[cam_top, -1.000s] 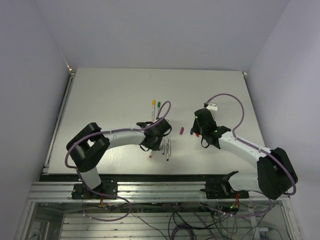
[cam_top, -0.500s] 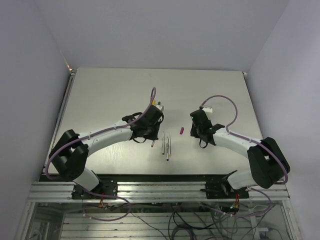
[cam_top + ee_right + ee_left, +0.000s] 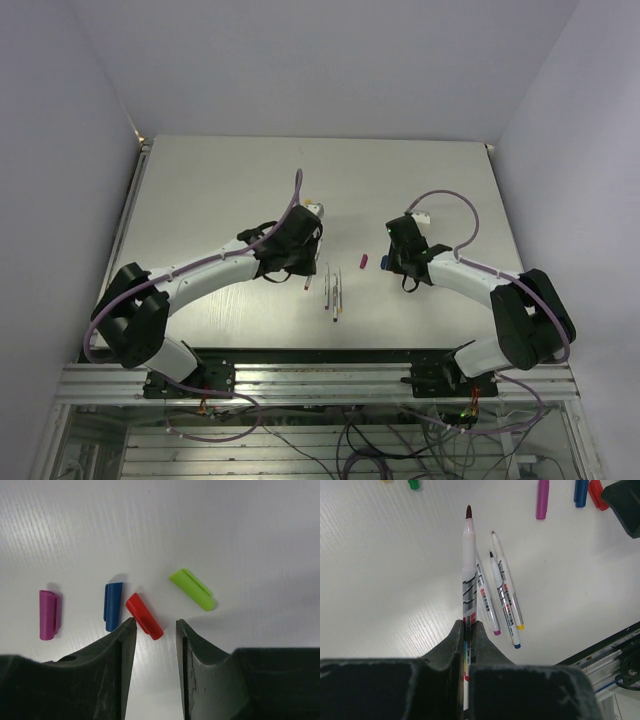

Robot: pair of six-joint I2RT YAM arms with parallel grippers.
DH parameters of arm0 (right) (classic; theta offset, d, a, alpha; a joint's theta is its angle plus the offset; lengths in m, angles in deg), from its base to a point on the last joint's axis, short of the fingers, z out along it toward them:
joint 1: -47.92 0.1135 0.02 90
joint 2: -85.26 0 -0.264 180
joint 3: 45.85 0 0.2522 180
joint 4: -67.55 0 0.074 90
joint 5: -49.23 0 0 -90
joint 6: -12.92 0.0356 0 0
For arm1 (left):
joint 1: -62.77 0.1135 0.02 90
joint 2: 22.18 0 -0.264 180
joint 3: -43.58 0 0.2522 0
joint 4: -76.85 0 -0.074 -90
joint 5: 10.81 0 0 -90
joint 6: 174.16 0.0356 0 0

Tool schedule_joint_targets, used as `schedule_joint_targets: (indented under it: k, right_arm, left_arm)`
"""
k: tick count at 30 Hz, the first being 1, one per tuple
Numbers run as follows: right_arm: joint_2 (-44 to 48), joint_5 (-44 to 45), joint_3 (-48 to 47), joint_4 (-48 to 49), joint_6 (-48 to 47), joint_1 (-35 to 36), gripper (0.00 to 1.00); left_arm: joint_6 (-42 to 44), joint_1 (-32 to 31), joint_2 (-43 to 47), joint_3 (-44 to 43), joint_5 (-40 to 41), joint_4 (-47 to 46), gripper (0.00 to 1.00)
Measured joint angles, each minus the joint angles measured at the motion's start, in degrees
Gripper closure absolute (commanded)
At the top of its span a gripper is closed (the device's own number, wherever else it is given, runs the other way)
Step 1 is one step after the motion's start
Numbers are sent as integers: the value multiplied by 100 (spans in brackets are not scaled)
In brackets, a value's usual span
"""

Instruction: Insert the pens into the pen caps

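Note:
My left gripper (image 3: 468, 626) is shut on a whitish pen (image 3: 469, 575) with a dark red tip (image 3: 468, 512), held above the table. Three more pens (image 3: 502, 596) lie side by side on the table just right of it, also seen in the top view (image 3: 333, 288). My right gripper (image 3: 155, 622) is open, low over the table, with the red cap (image 3: 144, 616) just ahead of its left finger. The blue cap (image 3: 113, 606), purple cap (image 3: 48, 614) and light green cap (image 3: 192, 589) lie around it. A dark green cap (image 3: 413, 484) lies at the far left in the left wrist view.
The white table (image 3: 220, 190) has its near edge and metal frame (image 3: 320, 375) close in front of the pens. The two grippers are close, with the purple cap (image 3: 363, 262) between them. The right gripper's black body (image 3: 625, 505) shows in the left wrist view.
My left gripper has moved away from the table's near edge and up, carrying the red-tipped pen away from the row of pens. My right gripper shifted slightly over the caps.

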Motion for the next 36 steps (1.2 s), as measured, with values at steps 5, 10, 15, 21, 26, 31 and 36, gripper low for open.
schedule_joint_targets:
  k: [5,10,15,21,26,31,36]
  right_arm:
    - [-9,-142,0,63,-92,-87,63]
    - [-122,-304,-39,116,-205,-98,65]
    - [-356,-439,-46,133,-271,-120,66]
    - [-472,-494,-140,151,-289,-138,67]
    - [-520,-498,-177,173,-299,-162,80]
    - [-588,-529,-269,162,-273,-186,100]
    - [-662,-645,-356,133,-245,-190,100]
  left_arm:
    - [-4,39,0,0,-44,-28,93]
    - [-7,61,-2,0,-101,-101,93]
    - [-7,76,-26,0,-162,-122,93]
    - [-7,131,-35,0,-203,-129,93]
    - [-11,149,-50,0,-234,-136,93]
    - [-46,160,-90,0,-271,-195,93]
    - [-39,170,-203,0,-308,-219,93]
